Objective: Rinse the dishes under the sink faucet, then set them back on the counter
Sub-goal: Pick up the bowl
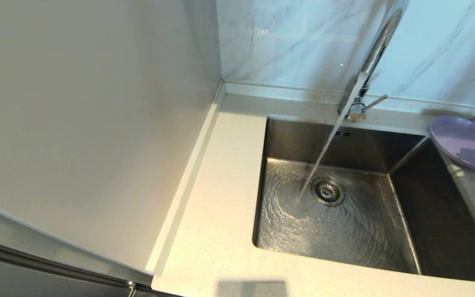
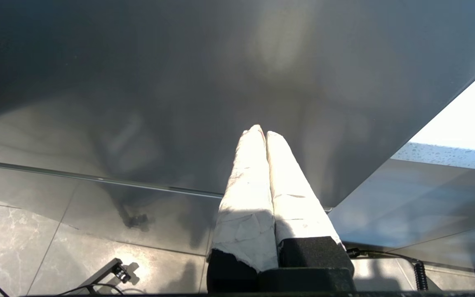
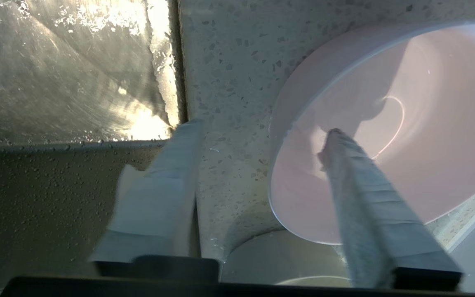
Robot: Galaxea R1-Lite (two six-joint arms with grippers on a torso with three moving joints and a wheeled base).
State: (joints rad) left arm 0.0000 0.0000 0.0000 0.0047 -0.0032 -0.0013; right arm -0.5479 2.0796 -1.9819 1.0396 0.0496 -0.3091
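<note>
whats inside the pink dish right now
One finger of the right gripper reaches inside the pink dish; the other is outside its rim, over the counter. No food or pooled water shows. The finger hides a strip of its floor, and the whitish bowl sits partly beneath it.

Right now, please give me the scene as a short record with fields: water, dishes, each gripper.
water: running from the faucet into the sink, landing beside the drain
plate: on the counter, right of the sink
pink dish: on the counter, a whitish bowl next to it
right gripper: open, one finger inside the pink dish, the other outside its rim
left gripper: shut, parked away from the sink
</note>
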